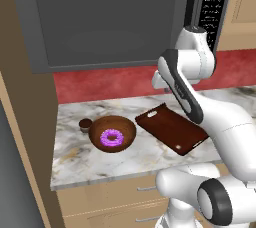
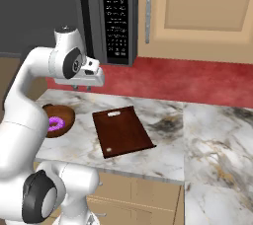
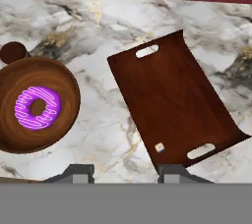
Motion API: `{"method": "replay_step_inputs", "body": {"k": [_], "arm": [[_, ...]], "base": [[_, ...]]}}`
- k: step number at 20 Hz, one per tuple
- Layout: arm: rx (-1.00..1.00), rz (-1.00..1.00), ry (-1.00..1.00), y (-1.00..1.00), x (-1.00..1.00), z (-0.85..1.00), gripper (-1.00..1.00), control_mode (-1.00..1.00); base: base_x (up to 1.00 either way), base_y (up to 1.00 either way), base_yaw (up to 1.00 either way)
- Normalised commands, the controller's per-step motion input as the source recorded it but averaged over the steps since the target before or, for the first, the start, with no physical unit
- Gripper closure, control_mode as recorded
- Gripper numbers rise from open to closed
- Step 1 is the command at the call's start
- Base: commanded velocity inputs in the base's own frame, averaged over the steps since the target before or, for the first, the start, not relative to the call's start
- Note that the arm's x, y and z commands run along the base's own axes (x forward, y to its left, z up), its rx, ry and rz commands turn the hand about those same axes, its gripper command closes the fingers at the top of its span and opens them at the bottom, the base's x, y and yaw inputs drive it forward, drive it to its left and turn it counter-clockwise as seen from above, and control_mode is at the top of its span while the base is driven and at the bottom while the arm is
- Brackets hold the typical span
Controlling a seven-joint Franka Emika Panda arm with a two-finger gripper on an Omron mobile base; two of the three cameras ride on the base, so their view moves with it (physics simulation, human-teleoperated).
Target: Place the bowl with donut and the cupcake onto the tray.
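Half hiding the bowl [image 2: 66,113] [image 1: 100,123] [image 3: 59,120] behind the white arm in the right base view, while showing it whole from the left base view and all but its left edge from the hand view

Holding the gripper [image 3: 125,173] [image 2: 81,87] high above the marble counter [image 1: 75,157] [image 3: 98,26], looking straight down, keeping the two dark fingertips [image 3: 78,171] spread apart and clamping nothing, with bare counter and the near edge of the tray [image 3: 172,105] [image 1: 172,129] [image 2: 121,131] lying past them

Seeing the bowl sitting upright on the counter, left of the tray and apart from it, with a strip of marble between

Finding the donut [image 3: 22,107] [image 1: 105,138] lying flat in the middle of the bowl, purple-pink icing facing up, hole showing

Spotting the cupcake [image 1: 85,124] [image 3: 13,52] standing on the counter just beside the bowl's far left rim, on the wall side, either touching or nearly so, being too close to tell which

Noting the tray lying flat on the counter with a small pale cube on it, turned at an angle to the counter's edge, one slot handle pointing towards the red backsplash [image 1: 100,84], the other end towards the front edge

Reaching out from under the dark microwave [image 1: 105,17] [image 2: 116,17], with its clock panel glowing on its right side, and a tan wall cabinet [image 2: 197,7] hanging further to the right
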Motion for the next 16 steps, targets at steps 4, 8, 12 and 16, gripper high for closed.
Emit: {"method": "replay_step_inputs", "body": {"k": [4,8,12,16], "arm": [[0.00,0.04,0.01,0.27,-0.03,0.00,-1.00,-1.00],[0.00,0.02,0.04,0.74,-0.04,-0.19,-1.00,-1.00],[0.02,0.00,0.05,0.68,-0.10,-0.25,-1.00,-1.00],[0.01,0.01,0.09,0.26,0.03,-0.35,-1.00,-1.00]], "base": [[0.00,0.00,0.00],[0.00,0.00,0.00],[0.00,0.00,0.00],[0.00,0.00,0.00]]}}
